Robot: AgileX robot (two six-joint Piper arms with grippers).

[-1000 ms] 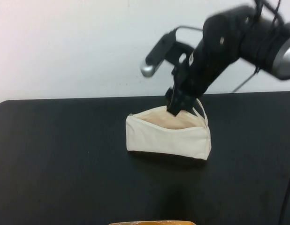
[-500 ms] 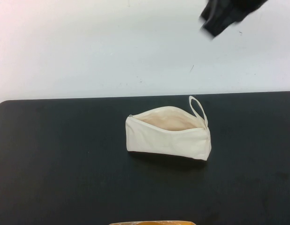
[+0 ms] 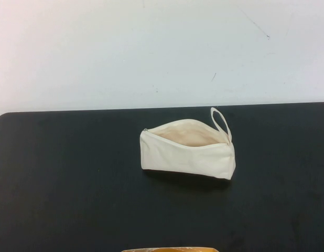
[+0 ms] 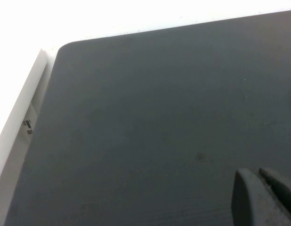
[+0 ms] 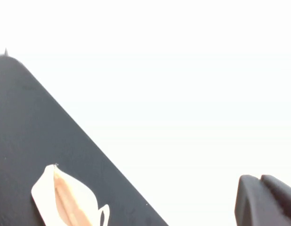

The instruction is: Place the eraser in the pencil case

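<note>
The cream-white pencil case [image 3: 188,152] lies on the black table [image 3: 73,184], a little right of the middle, its zip open and the beige lining showing. Its loop strap [image 3: 220,122] sticks up at the right end. The eraser is hidden from view. Neither arm shows in the high view. My left gripper [image 4: 260,174] is shut and empty over bare black table. My right gripper [image 5: 261,180] is shut and empty, raised high and well away from the pencil case, which shows small and far off in the right wrist view [image 5: 65,197].
A white wall [image 3: 151,47] stands behind the table's far edge. A tan-orange object [image 3: 170,249] peeks in at the near edge of the high view. The table's rounded corner [image 4: 65,47] and a white ledge [image 4: 18,117] show in the left wrist view.
My right arm was reaching into the open pencil case a second ago. It has lifted up and away to the upper right and left the high view. The pencil case has stayed in place.
</note>
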